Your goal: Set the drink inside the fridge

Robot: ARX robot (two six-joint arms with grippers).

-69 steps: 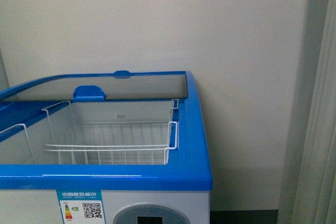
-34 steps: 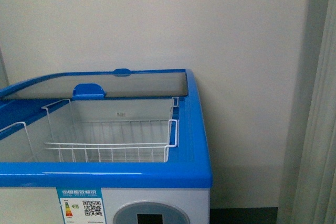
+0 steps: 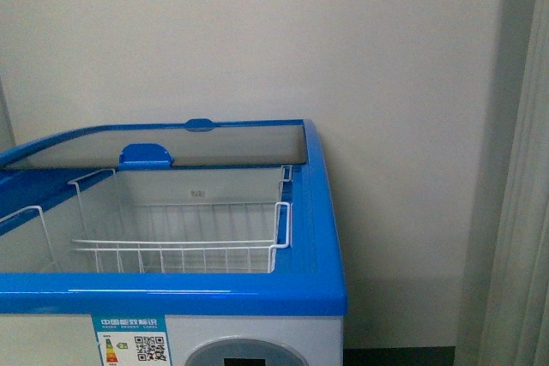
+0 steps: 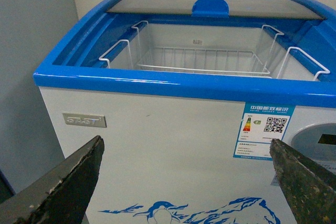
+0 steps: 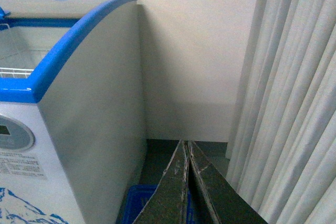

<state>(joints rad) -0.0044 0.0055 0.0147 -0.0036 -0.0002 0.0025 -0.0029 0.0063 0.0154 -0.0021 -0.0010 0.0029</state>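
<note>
Left gripper (image 4: 186,182) jaws spread wide, nothing between them but fridge (image 4: 157,145) front, facing its white wall w/ penguin print (image 4: 157,211) low between the tips. Right gripper (image 5: 187,182) jaws pressed together, tips touching, nothing visibly held; fridge side wall to one side of them, curtain (image 5: 289,87) to the other, blue crate (image 5: 142,205) just behind the closed tips. Lid slid back, wire basket (image 3: 184,242) inside looks bare. Drink nowhere in any view.
</note>
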